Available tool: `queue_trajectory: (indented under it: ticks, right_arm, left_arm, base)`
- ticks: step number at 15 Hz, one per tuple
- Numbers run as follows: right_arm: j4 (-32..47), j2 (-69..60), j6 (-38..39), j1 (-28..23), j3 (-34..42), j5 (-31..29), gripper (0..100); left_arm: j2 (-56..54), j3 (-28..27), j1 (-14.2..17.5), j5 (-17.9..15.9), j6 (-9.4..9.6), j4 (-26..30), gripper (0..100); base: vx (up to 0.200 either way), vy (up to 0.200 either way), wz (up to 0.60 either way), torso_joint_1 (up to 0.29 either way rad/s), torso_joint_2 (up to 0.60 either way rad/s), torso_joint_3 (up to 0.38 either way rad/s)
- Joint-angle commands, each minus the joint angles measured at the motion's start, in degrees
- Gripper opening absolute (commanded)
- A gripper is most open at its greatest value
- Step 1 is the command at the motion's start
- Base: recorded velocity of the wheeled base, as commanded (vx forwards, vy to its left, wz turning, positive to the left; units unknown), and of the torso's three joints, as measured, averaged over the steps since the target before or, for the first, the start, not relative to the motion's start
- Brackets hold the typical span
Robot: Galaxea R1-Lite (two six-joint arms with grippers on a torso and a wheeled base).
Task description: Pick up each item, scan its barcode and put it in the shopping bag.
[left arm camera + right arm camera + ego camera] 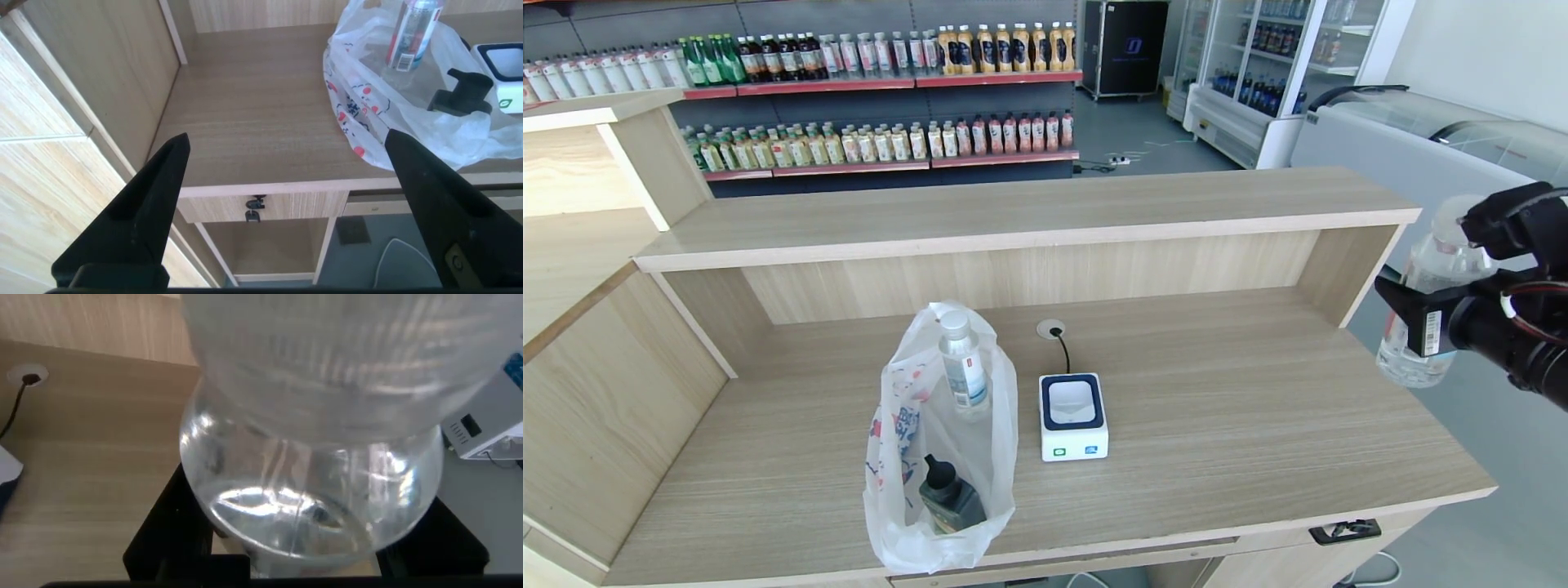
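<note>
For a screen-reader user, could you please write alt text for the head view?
The right gripper holds a clear bottle off the right end of the counter. On it, a scanner sits beside a bag holding a water bottle and a dark bottle.

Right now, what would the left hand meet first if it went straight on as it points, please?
The open left hand would probably meet the wooden panel at the back of the counter; depth is unclear.
</note>
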Motion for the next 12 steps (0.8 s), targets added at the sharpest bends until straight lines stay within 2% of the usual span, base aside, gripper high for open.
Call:
queue_trajectory:
  ticks: [1,5,9,12]
  right_arm:
    - [-2.16,5.41,-1.18,0.70,0.83,-0.08,0]
    - [-10.42,10.68,-5.05,3.25,1.01,0.01,0]
    - [-15.52,13.67,-6.63,4.57,2.06,0.80,0]
    - [-25.01,17.36,-10.32,5.98,4.26,6.43,0]
  left_arm:
    - [-0.02,0.00,0.02,0.02,-0.01,0.00,100]
    - [-0.02,0.00,0.02,0.02,-0.01,0.00,100]
    - [-0.02,0.00,0.02,0.02,-0.01,0.00,100]
    - [-0.02,0.00,0.02,0.02,0.08,0.00,100]
  base:
    - [0.000,0.000,0.60,0.002,0.00,0.007]
    - [0.000,0.000,0.60,0.005,0.00,0.001]
    - [0.000,0.000,0.60,0.004,0.00,0.001]
    - [0.000,0.000,0.00,0.000,0.00,0.000]
